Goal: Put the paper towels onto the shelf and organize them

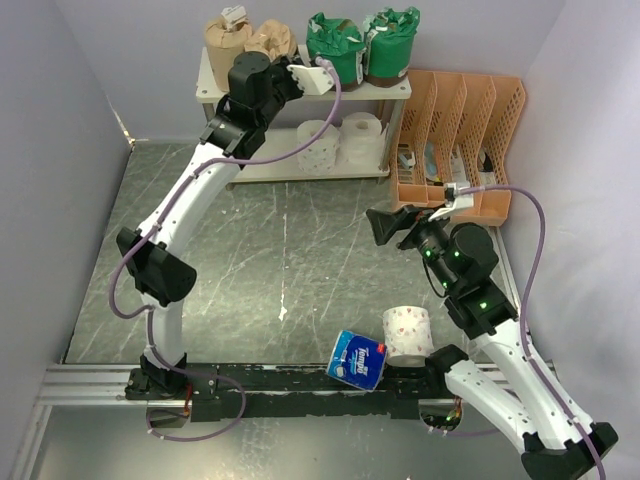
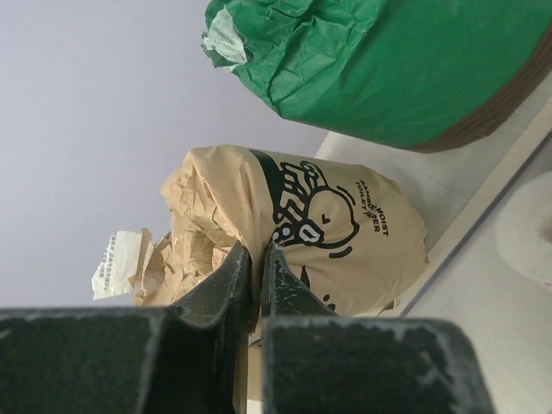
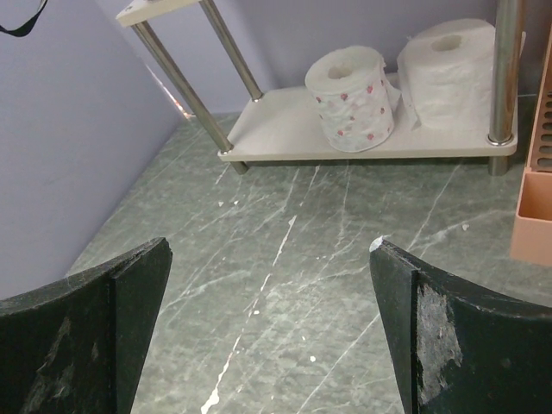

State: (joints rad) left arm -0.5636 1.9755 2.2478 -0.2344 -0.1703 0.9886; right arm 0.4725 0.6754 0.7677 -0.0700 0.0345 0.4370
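The shelf point(image 1: 388, 88) stands at the back. Its top board holds two brown-wrapped rolls point(image 1: 228, 40) and two green-wrapped rolls point(image 1: 335, 45). Its lower board point(image 3: 285, 129) holds a patterned white roll point(image 3: 349, 99) and a plain white roll point(image 3: 453, 69). My left gripper point(image 1: 272, 62) is at the top board. In the left wrist view point(image 2: 256, 252) its jaws are pinched on the wrapper of the right brown roll point(image 2: 345, 233), beside a green roll point(image 2: 405, 69). My right gripper point(image 3: 272, 250) is open and empty above the floor point(image 1: 385, 225). A blue-wrapped roll point(image 1: 357, 358) and a patterned white roll point(image 1: 408, 335) sit at the near edge.
An orange slotted file organizer point(image 1: 460, 140) stands right of the shelf, close behind my right gripper. Purple walls close in the left, back and right sides. The black arm rail point(image 1: 280, 380) runs along the near edge, under the blue roll.
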